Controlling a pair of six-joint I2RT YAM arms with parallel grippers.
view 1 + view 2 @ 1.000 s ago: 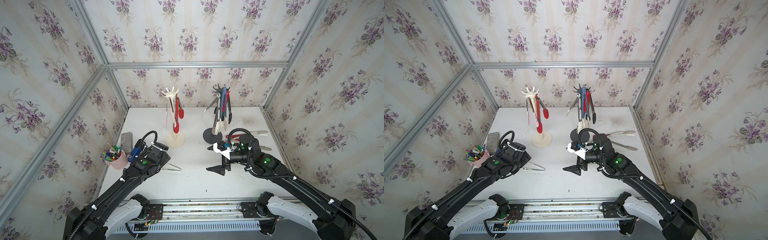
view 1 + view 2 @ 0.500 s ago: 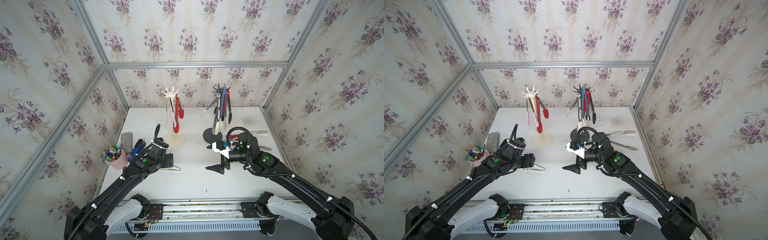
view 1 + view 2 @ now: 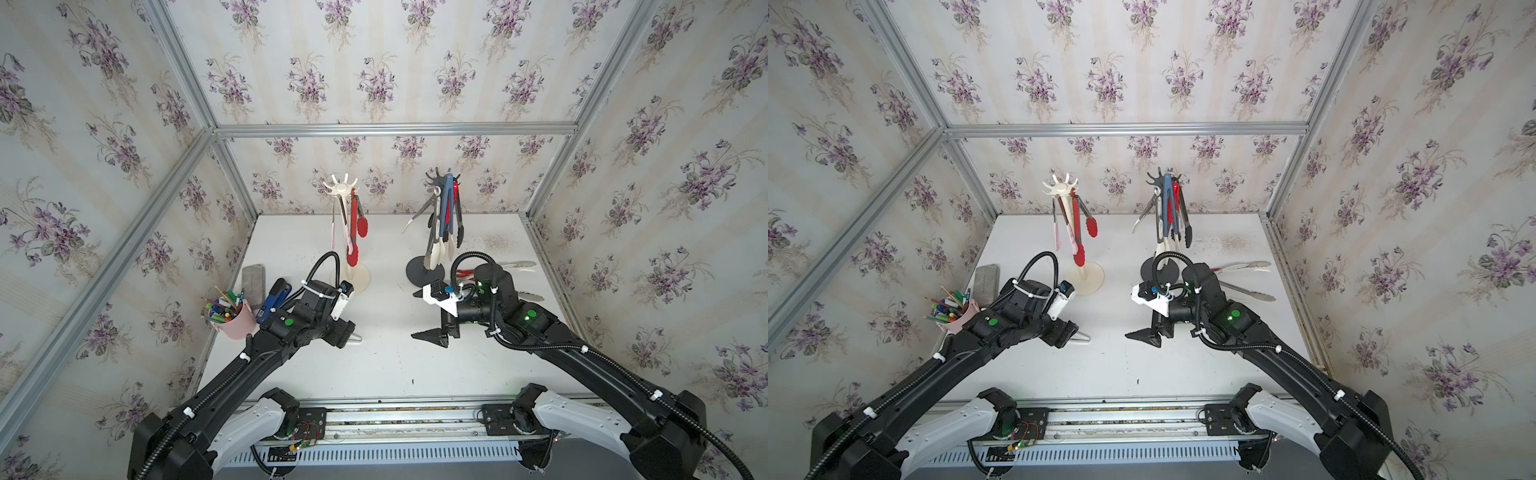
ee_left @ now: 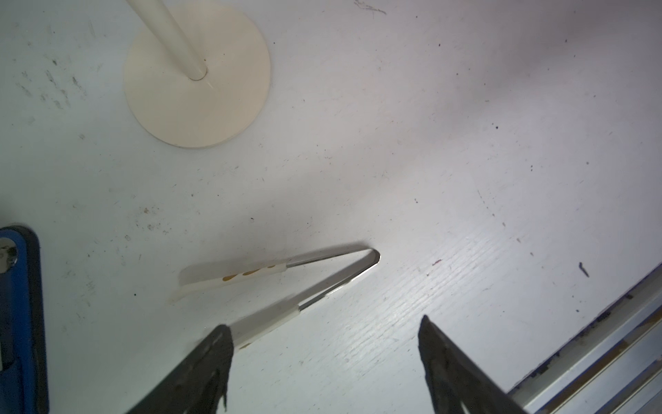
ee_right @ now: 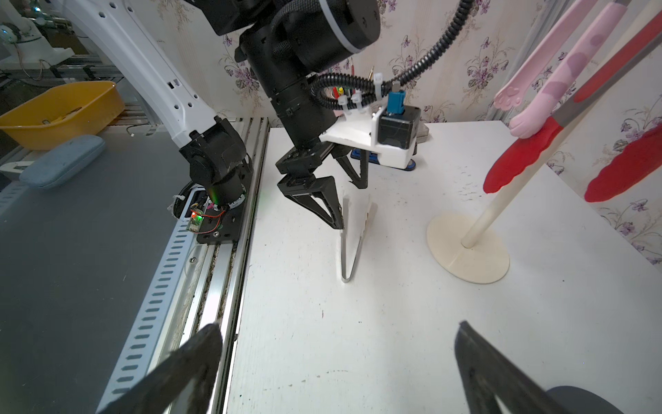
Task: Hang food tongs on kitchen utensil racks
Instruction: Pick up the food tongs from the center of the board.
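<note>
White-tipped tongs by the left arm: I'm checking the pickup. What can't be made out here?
- Left wrist view: one tip of the white-tipped tongs sits behind a finger of the left tool; contact unclear.
- Both top views: that tool is hidden under the left arm; only the tongs' bend shows.
- A top view: loose tongs partly covered by the right arm.

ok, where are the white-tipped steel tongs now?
In the left wrist view the small white-tipped steel tongs lie on the white table under the open left hand, near the cream rack's round base.
</note>
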